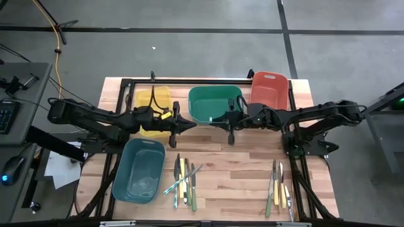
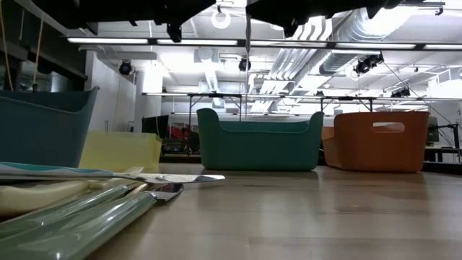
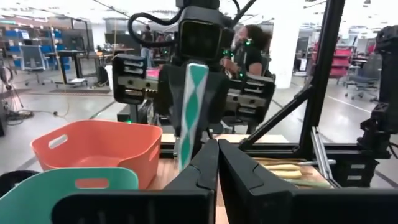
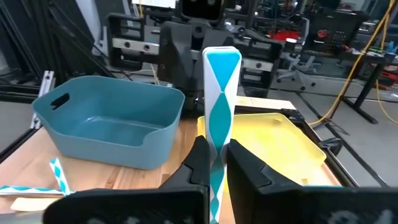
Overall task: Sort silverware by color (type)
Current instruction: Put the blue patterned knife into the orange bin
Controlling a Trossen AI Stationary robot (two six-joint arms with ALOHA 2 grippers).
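My right gripper hovers over the table's middle, in front of the green bin, shut on a utensil with a light-blue and white patterned handle. The left wrist view shows that handle standing upright. In the low view a thin part of the utensil hangs down from above. My left gripper is shut and empty, just left of it, pointing at the right gripper. Other silverware lies flat in two piles near the near edge. My right gripper pinches the patterned handle between its two fingers, low on the visible handle. The fingers come level from the table's right and lie across it. The utensil stands upright and is lifted clear of the table, its handle end up.
Four bins stand on the wooden table: yellow at far left, green in the middle, red at far right, teal-blue at near left. A dark frame runs round the table. A person shows in the room behind.
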